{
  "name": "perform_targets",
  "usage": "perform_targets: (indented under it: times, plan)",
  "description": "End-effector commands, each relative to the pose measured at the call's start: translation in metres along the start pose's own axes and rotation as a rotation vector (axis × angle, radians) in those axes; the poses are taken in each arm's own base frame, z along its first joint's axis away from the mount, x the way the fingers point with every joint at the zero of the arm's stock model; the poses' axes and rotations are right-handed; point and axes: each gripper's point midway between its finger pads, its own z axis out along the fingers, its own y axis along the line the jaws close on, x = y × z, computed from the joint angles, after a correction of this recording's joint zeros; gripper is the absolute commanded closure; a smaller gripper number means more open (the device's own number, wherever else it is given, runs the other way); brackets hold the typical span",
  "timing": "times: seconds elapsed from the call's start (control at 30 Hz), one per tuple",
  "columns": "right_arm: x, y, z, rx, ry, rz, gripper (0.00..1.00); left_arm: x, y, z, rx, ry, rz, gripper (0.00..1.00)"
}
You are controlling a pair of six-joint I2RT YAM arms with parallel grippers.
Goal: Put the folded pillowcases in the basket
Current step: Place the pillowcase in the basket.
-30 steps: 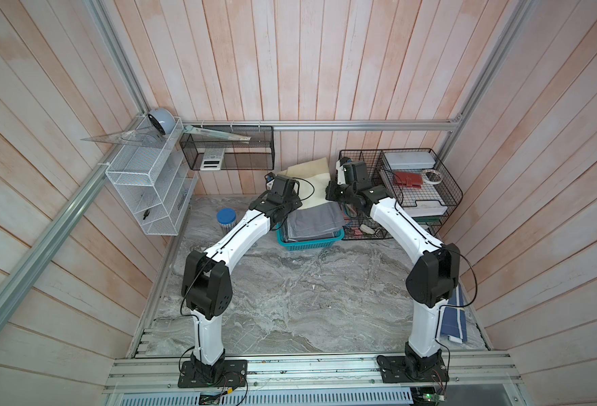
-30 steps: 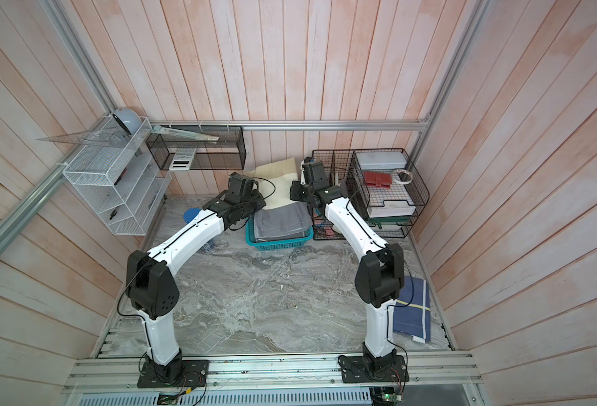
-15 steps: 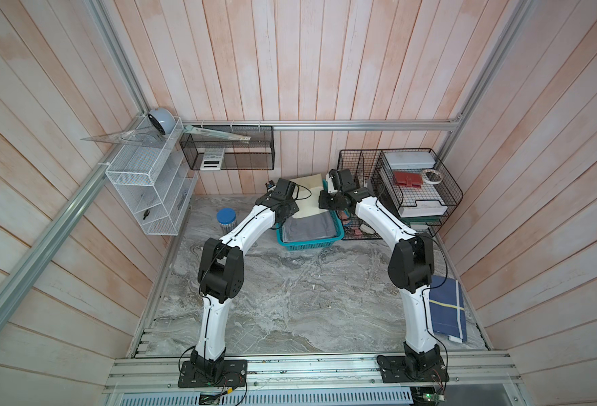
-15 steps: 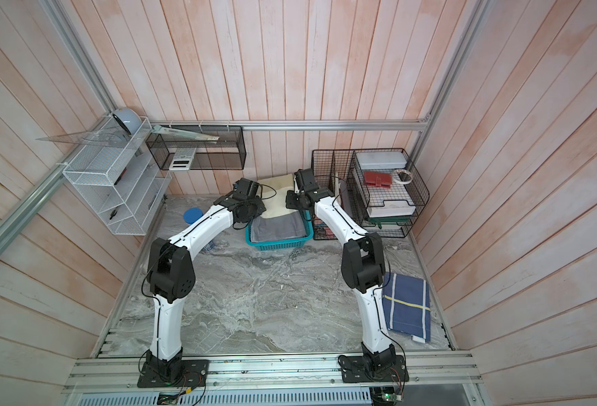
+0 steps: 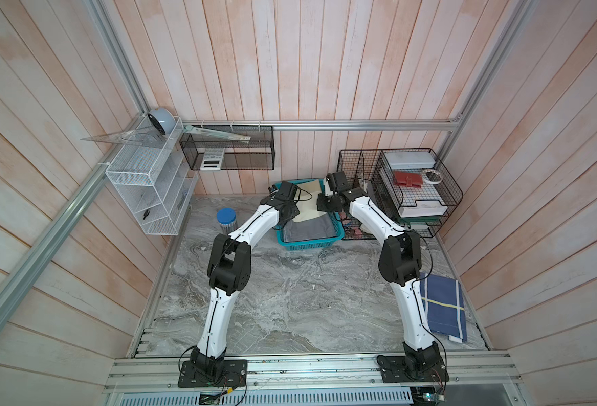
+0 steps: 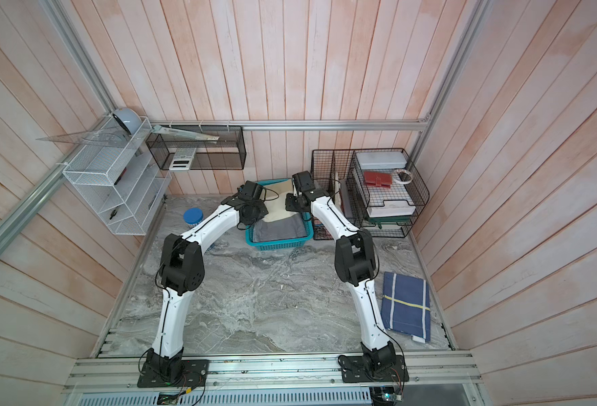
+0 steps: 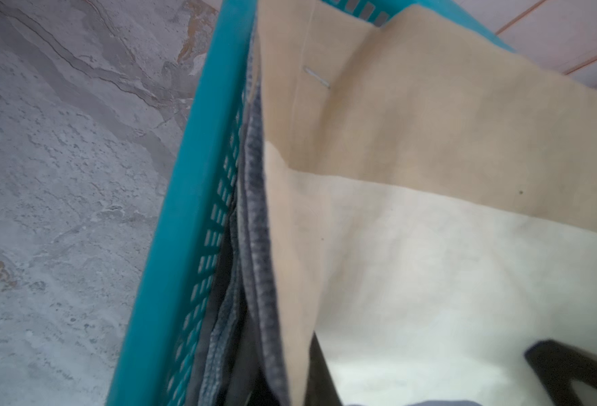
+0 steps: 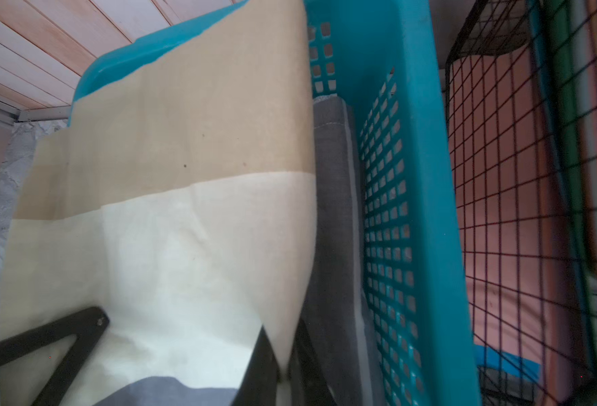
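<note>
Left gripper (image 5: 287, 213) and right gripper (image 5: 326, 204) stay clamped on the pillowcase (image 5: 308, 199), carried deeper and lower than a second ago. It spreads ahead of them inside the basket (image 5: 310, 243), so release seems next.

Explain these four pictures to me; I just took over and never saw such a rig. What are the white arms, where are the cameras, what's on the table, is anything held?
Two white robot arms are bolted at the near edge of a marble table, each ending in a two-fingered gripper. Two pictures look down from overhead, nearly alike; two come from cameras on the wrists. Both arms reach over the teal basket by the back wall. The left gripper and the right gripper are each shut on the cream pillowcase, held above a grey folded cloth lying in the basket. Also on the table: a blue checked cloth and a blue-lidded jar.
</note>
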Motion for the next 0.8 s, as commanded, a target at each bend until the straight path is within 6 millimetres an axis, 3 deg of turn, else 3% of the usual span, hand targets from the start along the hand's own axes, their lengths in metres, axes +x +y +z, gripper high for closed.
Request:
perform_targets:
  times: [0.0, 0.1, 0.2, 0.33, 0.6, 0.77]
  plan:
    - [-0.016, -0.029, -0.001, 0.087, -0.036, 0.014, 1.0, -0.008, 0.029, 0.006, -0.107, -0.003, 0.012, 0.97]
    - [-0.018, -0.029, 0.001, 0.085, -0.033, 0.013, 1.0, -0.01, 0.034, 0.004, -0.129, -0.019, 0.004, 0.87]
    - [-0.019, -0.027, 0.002, 0.082, -0.029, 0.009, 0.84, -0.015, 0.033, -0.003, -0.127, -0.041, -0.002, 0.75]
    - [-0.024, -0.026, -0.004, 0.085, -0.038, 0.005, 0.71, -0.024, 0.028, -0.015, -0.114, -0.065, -0.001, 0.56]
    - [-0.037, -0.01, -0.037, 0.066, -0.085, -0.013, 0.64, -0.038, 0.013, -0.057, 0.0, -0.14, -0.024, 0.44]
    - [-0.029, 0.006, -0.057, 0.051, -0.085, -0.033, 0.62, -0.039, 0.003, -0.076, 0.06, -0.129, -0.024, 0.41]
